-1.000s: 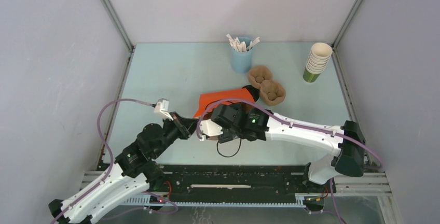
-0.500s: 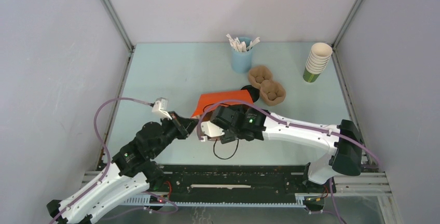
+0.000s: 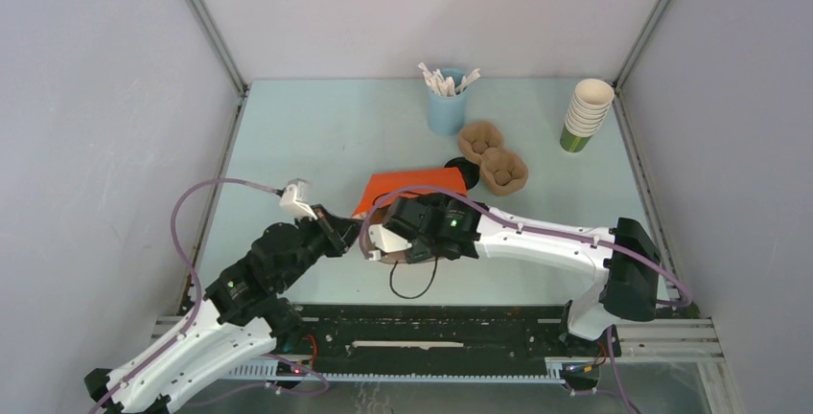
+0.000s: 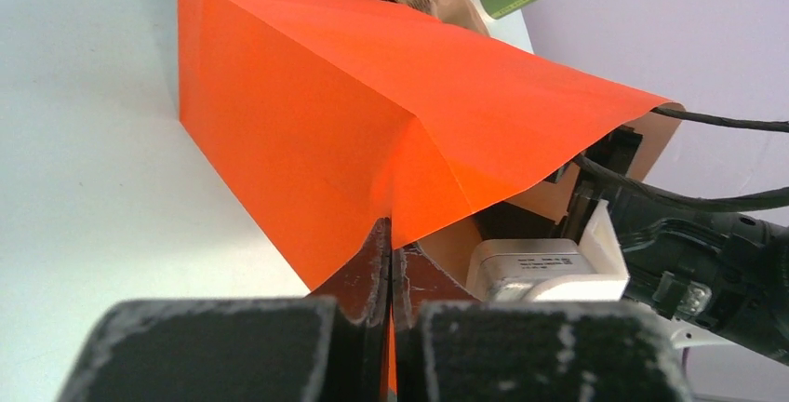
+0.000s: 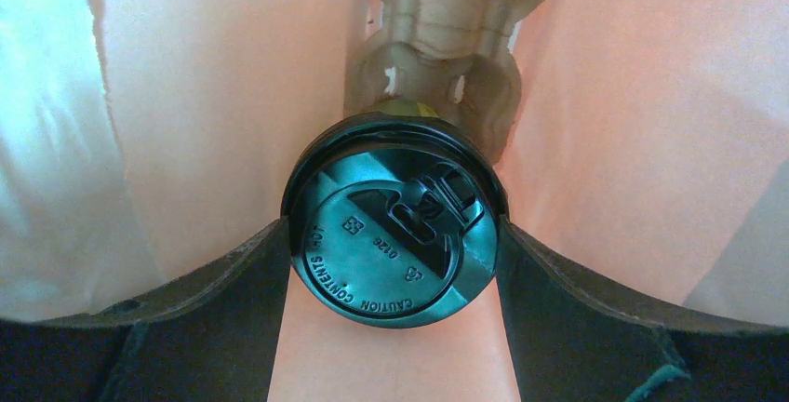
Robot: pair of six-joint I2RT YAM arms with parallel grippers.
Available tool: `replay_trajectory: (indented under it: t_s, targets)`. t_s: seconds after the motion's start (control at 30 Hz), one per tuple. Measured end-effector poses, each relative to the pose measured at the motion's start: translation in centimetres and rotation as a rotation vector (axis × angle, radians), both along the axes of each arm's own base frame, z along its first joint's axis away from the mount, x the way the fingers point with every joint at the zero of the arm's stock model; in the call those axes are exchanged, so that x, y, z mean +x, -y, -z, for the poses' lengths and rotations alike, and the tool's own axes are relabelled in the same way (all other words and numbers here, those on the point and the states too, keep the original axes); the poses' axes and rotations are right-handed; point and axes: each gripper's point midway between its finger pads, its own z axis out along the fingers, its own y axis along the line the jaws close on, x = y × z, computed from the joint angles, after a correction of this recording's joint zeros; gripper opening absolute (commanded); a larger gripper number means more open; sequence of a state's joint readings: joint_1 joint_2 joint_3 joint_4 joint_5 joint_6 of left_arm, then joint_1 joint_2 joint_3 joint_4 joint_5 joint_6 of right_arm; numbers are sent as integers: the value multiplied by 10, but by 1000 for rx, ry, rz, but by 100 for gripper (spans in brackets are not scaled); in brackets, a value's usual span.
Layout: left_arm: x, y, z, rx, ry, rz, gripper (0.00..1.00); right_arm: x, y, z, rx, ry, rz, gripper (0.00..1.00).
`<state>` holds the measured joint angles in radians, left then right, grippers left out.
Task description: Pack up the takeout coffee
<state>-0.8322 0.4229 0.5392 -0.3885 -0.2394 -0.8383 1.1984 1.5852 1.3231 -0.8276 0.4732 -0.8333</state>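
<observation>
Pale table (image 3: pixel 316 136); left pincer (image 4: pixel 391 267) pinches rim of orange bag (image 4: pixel 307 113); right pincer (image 5: pixel 394 234) clamps takeout coffee (image 5: pixel 395 244) inside.

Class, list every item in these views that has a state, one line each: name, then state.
orange bag: upright, mouth held open.
takeout coffee: lidded, gripped inside the orange bag's mouth.
left end effector: shut on the orange bag's edge.
right end effector: closed on the takeout coffee.
cup stack: standing, lidless.
carrier: hollows empty.
</observation>
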Motion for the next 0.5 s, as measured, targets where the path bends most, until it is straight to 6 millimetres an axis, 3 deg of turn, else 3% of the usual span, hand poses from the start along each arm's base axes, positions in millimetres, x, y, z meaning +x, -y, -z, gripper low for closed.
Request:
replay_trajectory:
  t_s: [0.27, 0.5]
  targets:
    - [4, -17, -3, 89, -46, -80, 0, 10, -18, -18, 36, 30, 8, 55]
    - [4, -31, -3, 217, -87, -139, 0, 14, -29, -17, 39, 30, 10, 55]
